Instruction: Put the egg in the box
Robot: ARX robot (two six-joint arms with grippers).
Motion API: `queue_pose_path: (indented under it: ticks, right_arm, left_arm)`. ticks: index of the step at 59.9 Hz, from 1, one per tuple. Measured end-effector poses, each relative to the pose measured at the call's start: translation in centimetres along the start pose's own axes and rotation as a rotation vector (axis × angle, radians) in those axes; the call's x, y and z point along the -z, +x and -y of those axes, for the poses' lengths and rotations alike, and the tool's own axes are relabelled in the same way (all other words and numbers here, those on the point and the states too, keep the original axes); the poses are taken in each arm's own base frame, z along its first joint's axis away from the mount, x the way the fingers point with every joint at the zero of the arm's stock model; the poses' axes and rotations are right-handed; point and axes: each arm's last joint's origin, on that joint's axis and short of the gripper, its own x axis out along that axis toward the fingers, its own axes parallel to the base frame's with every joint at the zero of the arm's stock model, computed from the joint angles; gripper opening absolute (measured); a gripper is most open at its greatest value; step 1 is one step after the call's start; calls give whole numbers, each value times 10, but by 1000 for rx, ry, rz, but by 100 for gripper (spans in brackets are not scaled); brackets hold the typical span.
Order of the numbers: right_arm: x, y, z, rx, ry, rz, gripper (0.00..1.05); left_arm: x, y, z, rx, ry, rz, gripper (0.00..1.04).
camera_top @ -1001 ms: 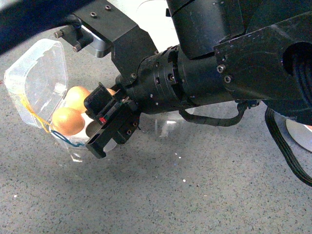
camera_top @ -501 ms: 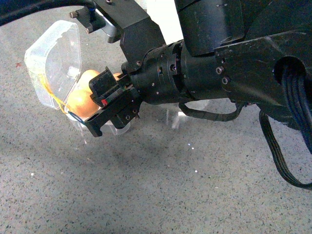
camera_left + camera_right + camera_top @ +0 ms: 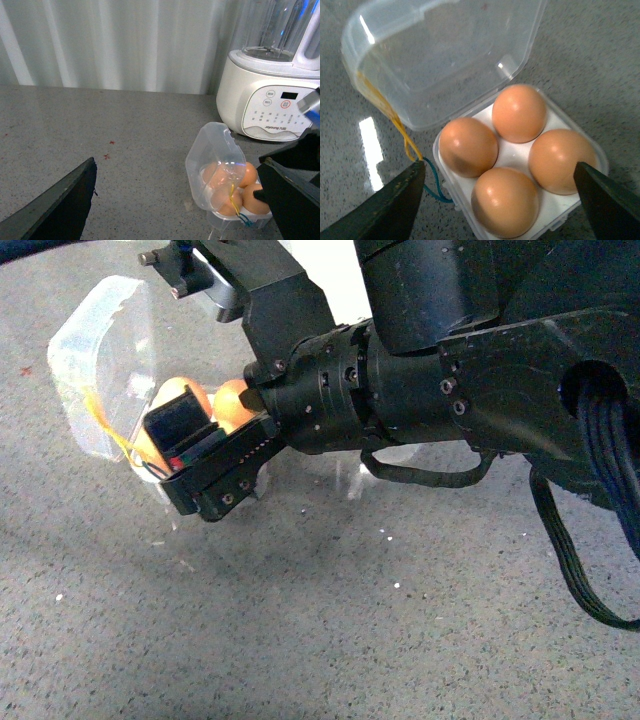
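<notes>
Counter (image 3: 100, 125) is grey speckled stone, with a white pleated curtain (image 3: 125, 40) along its back edge and a white cooker (image 3: 265, 100) beside it. Clear plastic box (image 3: 445, 60), lid up, sits just in front of the cooker. Four smooth brown eggs fill its white tray, egg (image 3: 505, 200) included. Right claw (image 3: 499, 167) hovers low over the box, wide, empty. Left claw (image 3: 176, 162) is wide, empty.

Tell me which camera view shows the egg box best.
The right wrist view: the box is seen from above, open, four eggs filling its tray. The left wrist view shows it small, eggs partly behind the raised lid. In the front view the right arm hides most of it.
</notes>
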Motion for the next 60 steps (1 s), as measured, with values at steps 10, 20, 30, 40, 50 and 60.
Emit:
queue_pose_path:
  ticks: [10, 20, 30, 40, 50, 60]
  right_arm:
    - [-21, -24, 0, 76, -15, 89, 97]
    - [-13, -58, 4, 787, 32, 385, 75]
    - [19, -139, 0, 1087, 117, 493, 43]
    - [47, -181, -5, 1081, 121, 464, 13]
    - [65, -215, -13, 1083, 124, 466, 3]
    - [75, -234, -19, 1082, 126, 465, 3]
  left_arm:
    - [0, 0, 0, -2, 0, 0, 98]
    - [0, 0, 0, 0, 0, 0, 98]
    - [0, 0, 0, 2, 0, 0, 98]
    - [0, 0, 0, 0, 0, 0, 98]
    - [0, 0, 0, 0, 0, 0, 98]
    - [0, 0, 0, 0, 0, 0, 98]
